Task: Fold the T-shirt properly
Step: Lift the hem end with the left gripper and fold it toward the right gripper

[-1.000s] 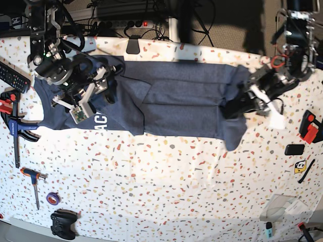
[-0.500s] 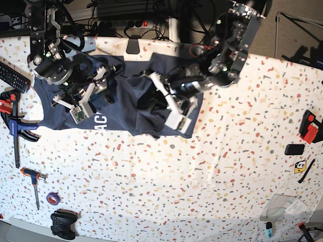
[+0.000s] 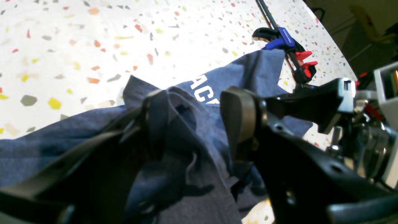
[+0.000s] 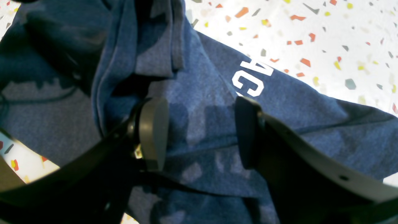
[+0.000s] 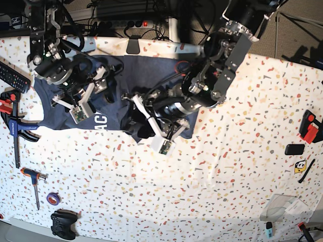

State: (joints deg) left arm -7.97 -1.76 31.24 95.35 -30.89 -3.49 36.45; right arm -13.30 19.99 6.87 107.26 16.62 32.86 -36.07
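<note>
The dark navy T-shirt (image 5: 141, 75) lies at the table's back left, its right part doubled over toward the middle. White letters (image 5: 99, 121) show near its front edge. My left gripper (image 5: 137, 123) reaches across over the folded cloth. In the left wrist view it (image 3: 194, 124) stands open, with a bunched fold of T-shirt (image 3: 248, 68) lying below the fingers (image 3: 155, 124). My right gripper (image 5: 107, 86) rests over the shirt's left part. In the right wrist view it (image 4: 202, 130) is open well above flat T-shirt cloth (image 4: 295, 102), beside the letters (image 4: 252, 77), pinching nothing.
A blue and red clamp (image 5: 17, 126) and a remote (image 5: 12, 75) lie at the left edge. A screwdriver (image 5: 34, 181), tape roll (image 5: 53, 198) and game controller (image 5: 63, 223) sit front left. Small items (image 5: 309, 126) and a clear bag (image 5: 285, 206) are at right.
My left arm swept from the far right to the middle, dragging the shirt's right end over its body, then opened its jaws and let the cloth go. The right arm stayed put.
</note>
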